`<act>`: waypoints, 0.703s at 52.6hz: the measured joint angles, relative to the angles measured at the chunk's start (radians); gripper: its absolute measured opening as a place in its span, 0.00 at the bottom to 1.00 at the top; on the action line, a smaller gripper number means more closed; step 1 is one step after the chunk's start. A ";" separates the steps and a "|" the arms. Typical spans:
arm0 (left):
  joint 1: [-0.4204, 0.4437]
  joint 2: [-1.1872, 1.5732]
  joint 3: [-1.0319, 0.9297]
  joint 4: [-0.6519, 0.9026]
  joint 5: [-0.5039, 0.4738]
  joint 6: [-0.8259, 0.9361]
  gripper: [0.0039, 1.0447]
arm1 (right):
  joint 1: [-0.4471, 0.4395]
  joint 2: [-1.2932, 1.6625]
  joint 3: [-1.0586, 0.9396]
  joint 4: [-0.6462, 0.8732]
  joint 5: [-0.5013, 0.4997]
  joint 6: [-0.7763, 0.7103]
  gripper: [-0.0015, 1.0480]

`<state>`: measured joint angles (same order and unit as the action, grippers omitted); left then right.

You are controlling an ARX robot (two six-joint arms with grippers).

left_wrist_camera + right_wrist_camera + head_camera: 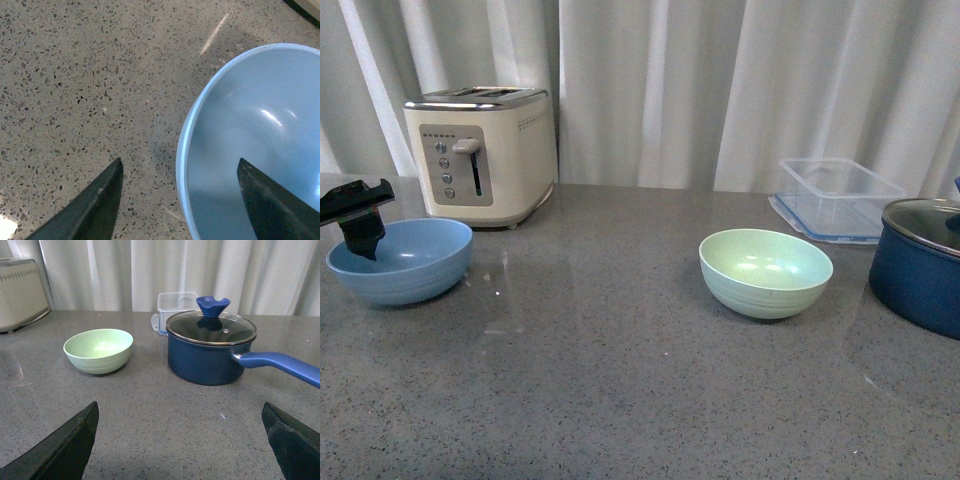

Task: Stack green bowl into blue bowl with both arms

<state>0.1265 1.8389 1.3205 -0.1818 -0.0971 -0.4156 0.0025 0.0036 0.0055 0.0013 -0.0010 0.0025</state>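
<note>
The blue bowl stands at the left of the grey table. My left gripper is open at its left rim. In the left wrist view the gripper straddles the rim of the blue bowl, with one finger inside the bowl and the other over the table. The green bowl stands upright and empty at centre right. My right gripper is open and empty low over the table, well short of the green bowl. It does not show in the front view.
A cream toaster stands behind the blue bowl. A clear plastic container sits at the back right. A dark navy pot with a glass lid stands right of the green bowl, and its long blue handle shows in the right wrist view.
</note>
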 joint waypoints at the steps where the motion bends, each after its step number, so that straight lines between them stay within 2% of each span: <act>1: -0.001 0.002 0.000 -0.001 0.001 -0.001 0.61 | 0.000 0.000 0.000 0.000 0.000 0.000 0.90; 23: -0.011 -0.001 0.000 -0.001 0.022 -0.007 0.05 | 0.000 0.000 0.000 0.000 0.000 0.000 0.90; 37: -0.023 -0.065 -0.009 -0.002 0.047 -0.010 0.03 | 0.000 0.000 0.000 0.000 0.000 0.000 0.90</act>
<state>0.1036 1.7737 1.3113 -0.1837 -0.0502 -0.4252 0.0025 0.0036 0.0055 0.0013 -0.0010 0.0025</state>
